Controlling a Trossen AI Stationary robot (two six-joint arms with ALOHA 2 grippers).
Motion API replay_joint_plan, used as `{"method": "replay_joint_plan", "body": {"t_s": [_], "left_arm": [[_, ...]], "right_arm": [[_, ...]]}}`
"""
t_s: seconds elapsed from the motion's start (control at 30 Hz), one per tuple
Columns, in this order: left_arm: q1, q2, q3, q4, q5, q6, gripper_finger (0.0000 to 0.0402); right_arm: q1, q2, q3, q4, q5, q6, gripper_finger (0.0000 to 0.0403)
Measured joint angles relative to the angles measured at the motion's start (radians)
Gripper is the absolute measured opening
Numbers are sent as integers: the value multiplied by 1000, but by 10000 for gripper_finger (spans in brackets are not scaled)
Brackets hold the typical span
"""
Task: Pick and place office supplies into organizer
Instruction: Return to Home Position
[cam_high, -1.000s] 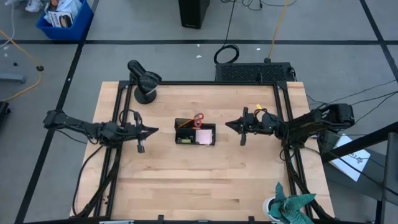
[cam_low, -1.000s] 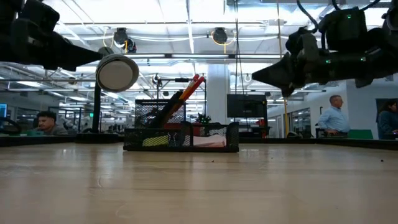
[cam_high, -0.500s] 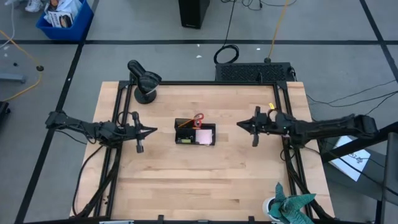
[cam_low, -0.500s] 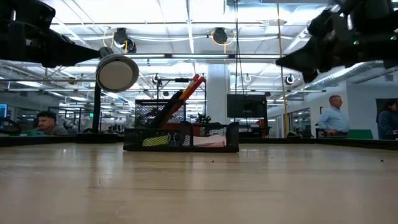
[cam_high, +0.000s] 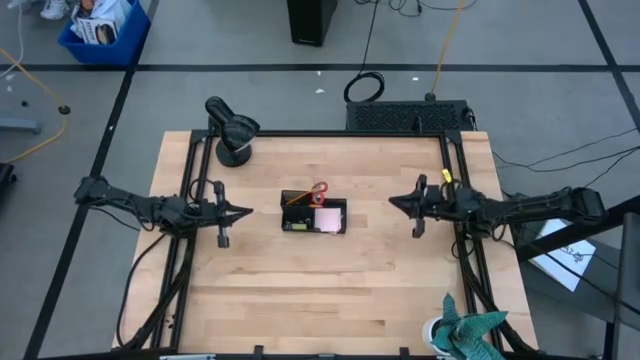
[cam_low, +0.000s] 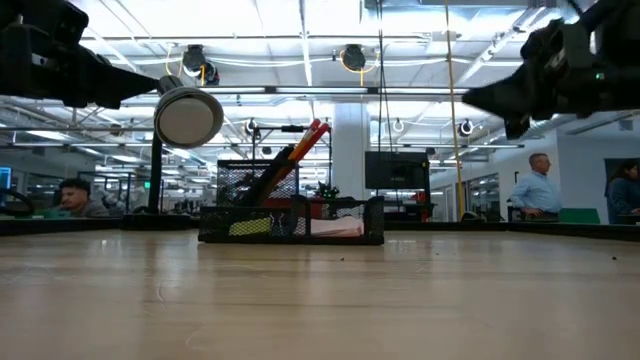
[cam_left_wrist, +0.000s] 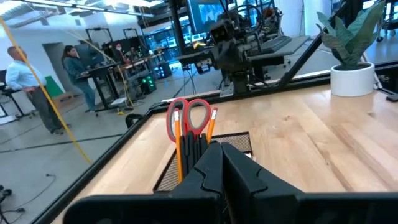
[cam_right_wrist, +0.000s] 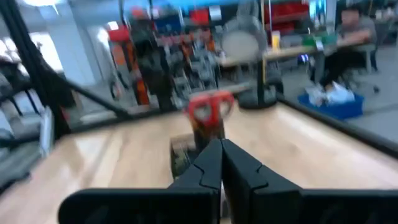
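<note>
Showing the end stage of the job: the organizer (cam_high: 314, 232) sits mid-table (cam_high: 300, 290), already loaded. No loose supplies are visible on the wood, so packing looks done. The step in hand is judged to be the return to home pose.

The left gripper (cam_high: 247, 211) hangs above the table near the organizer's left side, fingers pressed together w/ nothing betw. them. The right gripper (cam_high: 395, 201) is likewise clenched & empty, farther off on the right.

The next move calls for drawing each arm back toward its own table edge, clear of the tray & the upright handles; no grasp req'd.

Contents:
- Red-handled scissors (cam_high: 318, 189) lean at the far side w/ an orange pencil (cam_high: 296, 198).
- The pink sticky-note pad (cam_high: 327, 217) lies flat in the right compartment.
- A yellow piece (cam_low: 250, 227) sits low at left.
- Pens & clips are too small to tell.
</note>
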Motion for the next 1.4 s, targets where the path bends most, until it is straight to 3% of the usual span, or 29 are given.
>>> {"method": "replay_joint_plan", "body": {"t_s": [0.6, 0.83, 1.4], "left_arm": [[-18, 0, 0, -7, -19, 30, 7], [-18, 0, 0, -5, -17, -93, 7], [-18, 0, 0, -5, -14, -89, 14]], "right_arm": [[4, -4, -3, 110, -53, 62, 0], [4, -4, -4, 123, -53, 62, 0], [4, -4, -5, 127, -52, 62, 4]]}}
